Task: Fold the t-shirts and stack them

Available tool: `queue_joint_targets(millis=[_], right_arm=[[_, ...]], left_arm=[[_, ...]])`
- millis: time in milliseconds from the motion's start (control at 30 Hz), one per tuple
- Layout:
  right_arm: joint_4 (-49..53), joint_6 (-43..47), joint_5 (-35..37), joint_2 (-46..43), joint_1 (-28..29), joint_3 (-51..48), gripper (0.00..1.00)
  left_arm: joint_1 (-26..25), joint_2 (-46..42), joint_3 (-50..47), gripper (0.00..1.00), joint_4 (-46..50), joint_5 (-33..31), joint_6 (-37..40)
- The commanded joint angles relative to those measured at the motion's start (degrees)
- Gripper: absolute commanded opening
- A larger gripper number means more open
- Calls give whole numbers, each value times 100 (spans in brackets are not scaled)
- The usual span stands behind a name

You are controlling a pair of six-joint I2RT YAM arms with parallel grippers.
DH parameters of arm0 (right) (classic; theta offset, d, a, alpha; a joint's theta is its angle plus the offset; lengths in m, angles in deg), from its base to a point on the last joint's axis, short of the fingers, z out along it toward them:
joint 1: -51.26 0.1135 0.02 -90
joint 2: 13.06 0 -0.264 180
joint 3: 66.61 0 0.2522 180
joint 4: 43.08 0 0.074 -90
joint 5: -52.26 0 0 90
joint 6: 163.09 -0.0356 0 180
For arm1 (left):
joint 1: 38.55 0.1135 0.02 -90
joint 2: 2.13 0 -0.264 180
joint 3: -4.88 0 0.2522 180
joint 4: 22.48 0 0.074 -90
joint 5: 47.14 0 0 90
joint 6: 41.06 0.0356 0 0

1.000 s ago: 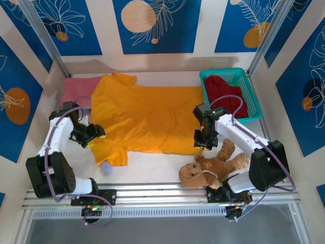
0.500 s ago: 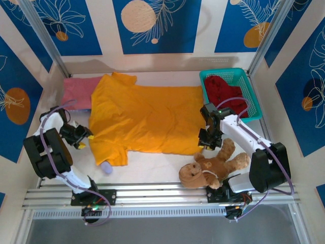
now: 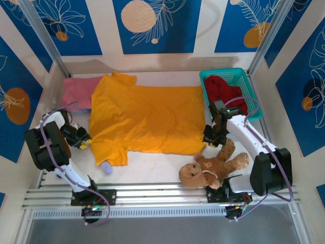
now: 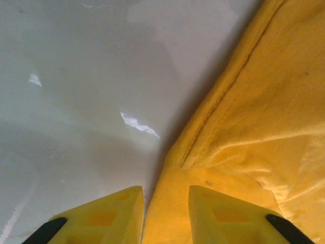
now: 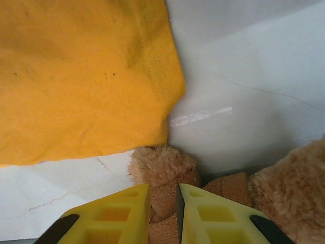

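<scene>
Shirts sit at three places in the top view. The mustard-orange t-shirt (image 3: 144,119) is spread flat mid-counter (image 3: 152,162). The salmon-pink t-shirt (image 3: 76,91) lies just beside it at 10 o'clock, and the dark red t-shirt (image 3: 226,96) is heaped in the teal basket (image 3: 223,72) at 2 o'clock. The teddy (image 3: 213,165) lies at 5 o'clock. The left end effector (image 3: 83,141) is at the orange shirt's 9 o'clock edge, the right end effector (image 3: 210,136) at its 4 o'clock corner.

Left wrist view: the fingers (image 4: 96,216) are a little apart and clamp nothing, with the orange sleeve hem running from 1 o'clock down to the gap.

Right wrist view: a slim empty gap separates the fingers, with the shirt corner at 11 o'clock and the teddy's paw (image 5: 162,170) at 6 o'clock.

A low grab for that corner could snag the plush and drag it onto the cloth. A shallow left pinch might slip and rumple the sleeve.
</scene>
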Motion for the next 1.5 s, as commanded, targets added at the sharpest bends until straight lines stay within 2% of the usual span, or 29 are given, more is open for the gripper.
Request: queue_joint_targets(millis=[0,133,300,500,600,733,1033,1167,1467], right_arm=[[75,205,-184,-94,-127,61,22],[125,374,-196,-65,-342,164,22],[235,458,-155,-123,-459,271,21],[130,413,-275,-174,-409,141,22],[-20,336,-374,-212,-262,3,28],[-88,160,-142,-164,77,-144,31],[-314,-139,80,268,756,-332,30],[-400,-194,207,627,993,-279,27],[-873,-114,394,1767,1343,-41,29]], left_arm=[[-157,123,20,25,-87,-102,96],[-396,237,38,24,-115,-307,54],[-425,328,67,22,-107,-670,13],[-541,376,41,15,-229,-580,-135],[-572,369,-1,9,-346,-522,-198],[-604,168,-3,0,-371,-423,-236],[-609,-538,550,0,-11,-78,-324],[-605,-755,973,0,201,94,-439],[-607,-823,1518,0,505,323,-494]])
